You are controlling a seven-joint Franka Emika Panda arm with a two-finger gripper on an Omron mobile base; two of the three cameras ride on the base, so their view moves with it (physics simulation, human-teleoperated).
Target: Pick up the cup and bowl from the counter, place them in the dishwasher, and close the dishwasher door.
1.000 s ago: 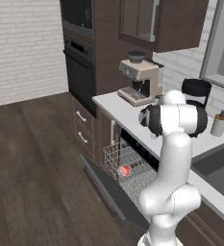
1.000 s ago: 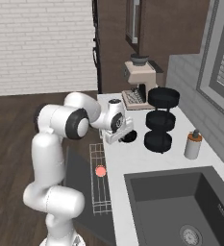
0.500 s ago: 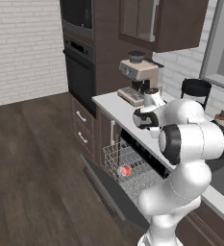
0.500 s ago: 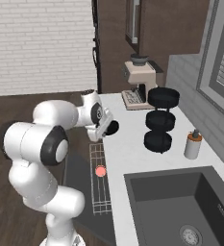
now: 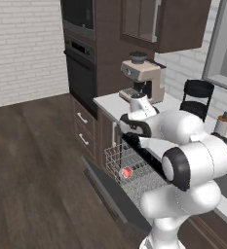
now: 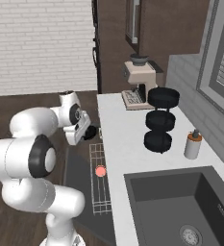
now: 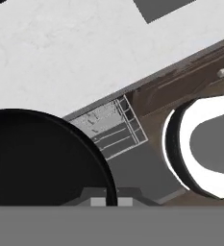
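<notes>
The arm is folded back over the open dishwasher (image 5: 134, 170), with the gripper (image 6: 86, 130) hanging off the counter's (image 6: 118, 144) front edge, above the pulled-out rack (image 6: 100, 185). In the hand view the bowl (image 7: 41, 158) sits right up against the camera, a big black disc at the lower left. Its rim runs down between the 2 finger tips (image 7: 98, 202) at the bottom, so the gripper looks clamped on the rim with the bowl hanging in it. From the right base view the bowl (image 6: 89, 133) is just a dark blob tucked under the hand, so the jaw gap itself isn't really readable there.

The cup (image 5: 127, 172) is already in the dishwasher. It shows as a salmon-red spot in the wire rack (image 5: 129, 168) in both base views, roughly mid-rack (image 6: 100, 171). The door (image 5: 110, 194) is dropped all the way down, flat and dark grey, sticking out over the wood floor (image 5: 37, 160) below the rack.

On the counter there's the coffee machine (image 6: 137, 84) at the far end, a 3-tier black tray stand (image 6: 160, 120) near the wall, and a white dispenser bottle (image 6: 192, 145) with a brown top just beside the sink (image 6: 180, 202). The wall oven (image 5: 81, 68) sits at the left of the left base view, past the drawers (image 5: 83, 129).
</notes>
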